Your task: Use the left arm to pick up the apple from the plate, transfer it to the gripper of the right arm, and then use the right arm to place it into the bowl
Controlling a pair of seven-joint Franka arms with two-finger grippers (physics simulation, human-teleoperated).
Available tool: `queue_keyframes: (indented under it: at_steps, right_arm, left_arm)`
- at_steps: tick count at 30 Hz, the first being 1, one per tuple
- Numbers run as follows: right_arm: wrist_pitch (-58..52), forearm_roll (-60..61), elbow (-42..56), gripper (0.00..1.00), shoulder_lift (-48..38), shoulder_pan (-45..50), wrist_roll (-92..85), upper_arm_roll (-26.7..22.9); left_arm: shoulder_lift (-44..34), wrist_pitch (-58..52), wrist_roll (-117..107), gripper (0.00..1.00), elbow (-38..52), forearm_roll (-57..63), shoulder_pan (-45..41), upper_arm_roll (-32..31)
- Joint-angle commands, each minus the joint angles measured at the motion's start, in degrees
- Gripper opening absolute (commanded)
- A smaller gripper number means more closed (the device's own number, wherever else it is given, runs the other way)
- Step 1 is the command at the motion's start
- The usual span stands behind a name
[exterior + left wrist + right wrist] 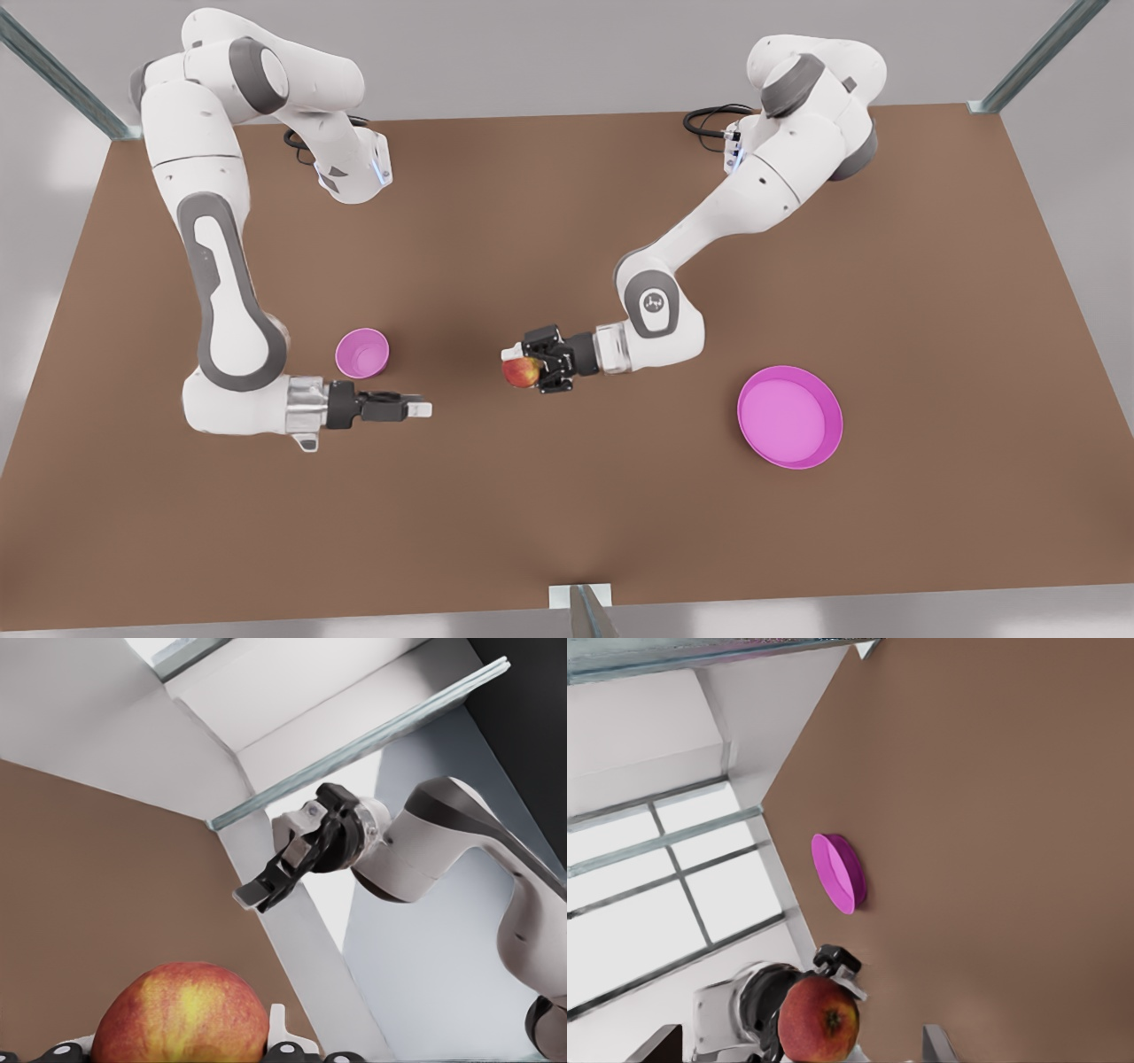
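The apple (521, 372), red and yellow-green, hangs over the middle of the table with my left gripper (523, 363) shut on it. Close up in the left wrist view, the apple (182, 1014) sits between the fingers (282, 1036). My right gripper (418, 408) points at it from the front view's left, a short gap away, open and holding nothing; its fingers (937, 1043) stand wide apart. The right wrist view shows the apple (819, 1020) ahead. The magenta plate (790, 416) (840, 873) lies bare at the front view's right. The small bowl (361, 353) stands just behind the right gripper.
Brown table (567, 221) with metal frame posts at its corners (983, 106). The left arm's elbow (660, 310) hangs between the apple and the plate. A bracket (580, 598) sits at the table's near edge.
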Motion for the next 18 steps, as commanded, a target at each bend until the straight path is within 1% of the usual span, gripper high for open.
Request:
queue_keyframes:
  at_steps: [1,4,6,7,10,12,13,14,16,18]
  right_arm:
    - [4.58,6.45,-1.56,1.00,-0.20,-0.04,-14.38,0.27]
    - [4.84,14.00,-8.86,1.00,-1.78,-0.56,-22.90,1.06]
    - [4.23,18.31,-12.46,1.00,-1.69,-1.27,-27.90,1.94]
    - [3.88,18.58,-13.16,1.00,-1.52,-1.27,-29.84,2.03]
    - [3.70,18.75,-14.40,1.00,-0.37,-1.18,-36.97,2.38]
    - [1.33,20.34,-15.10,1.00,1.65,-1.27,-43.65,3.00]
    - [1.06,20.34,-14.75,1.00,1.91,-1.36,-44.00,3.00]
    - [1.06,20.42,-14.14,1.00,3.14,-1.27,-49.18,3.08]
    - [1.68,21.83,-12.99,1.00,3.14,-0.74,-48.66,4.31]
    - [1.59,21.83,-13.52,1.00,2.53,0.31,-49.45,4.49]
  left_arm:
    - [0.18,-0.67,53.08,0.70,0.20,-1.51,-0.24,-0.04]
    - [0.44,-0.67,52.99,0.70,0.20,-1.51,-0.24,-0.04]
    - [0.53,-0.67,52.99,0.70,0.20,-1.51,-0.24,0.05]
    - [0.53,-0.67,52.99,0.70,0.20,-1.51,-0.24,0.05]
    - [0.88,-0.67,52.99,0.70,0.20,-1.51,-0.41,-0.04]
    - [0.88,-0.67,52.99,0.70,0.29,-1.51,-0.41,-0.30]
    - [0.88,-0.67,52.99,0.70,0.29,-1.51,-0.41,-0.39]
    - [0.88,-0.67,52.99,0.68,0.29,-1.51,-0.41,-0.39]
    - [0.97,-0.67,52.99,0.68,0.29,-1.51,-0.41,-0.39]
    - [1.14,-0.67,52.99,0.69,0.29,-1.51,-0.50,-0.39]
